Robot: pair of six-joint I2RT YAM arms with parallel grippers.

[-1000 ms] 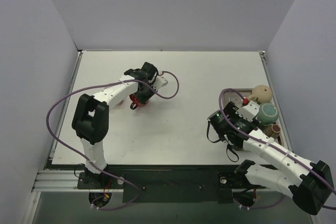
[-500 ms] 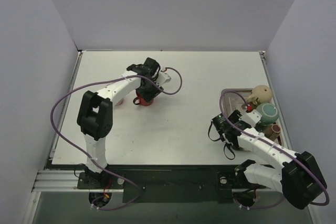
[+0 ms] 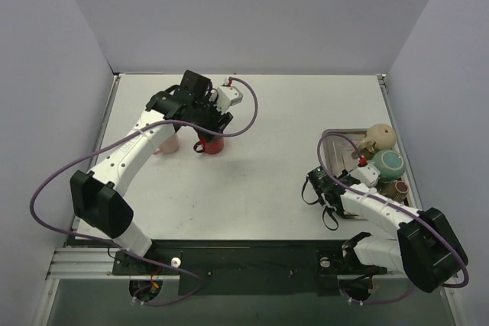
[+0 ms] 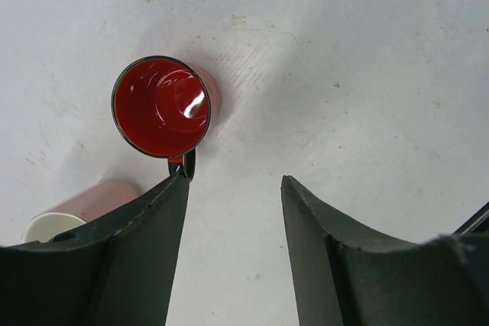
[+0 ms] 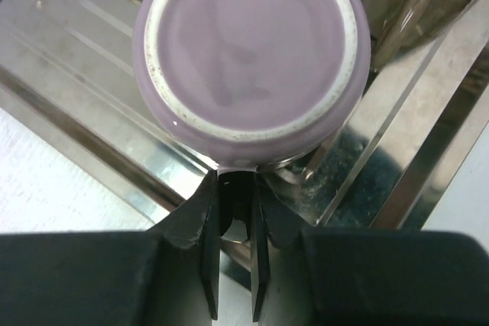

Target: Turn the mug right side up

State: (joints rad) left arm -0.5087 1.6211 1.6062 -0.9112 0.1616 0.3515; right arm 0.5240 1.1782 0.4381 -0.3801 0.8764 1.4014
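Note:
A purple mug (image 5: 248, 51) stands upside down in the metal tray (image 5: 69, 97), its base facing the right wrist camera. My right gripper (image 5: 235, 181) is shut on this mug's handle at the tray's near edge; in the top view the gripper (image 3: 344, 186) hides that mug. A red mug (image 3: 210, 143) stands upright on the table, its glossy inside open to the left wrist view (image 4: 162, 106). My left gripper (image 4: 234, 179) hovers above and just beside it, open, with nothing between its fingers.
A pink cup (image 3: 164, 145) lies on its side left of the red mug. The tray (image 3: 330, 140) at the right edge also holds a beige mug (image 3: 380, 137), a teal mug (image 3: 391, 162) and a brown one (image 3: 397, 188).
My left gripper opened, let go of the red mug and lifted away, leaving it upright. My right gripper reached to the tray's edge and closed on the purple mug's handle.

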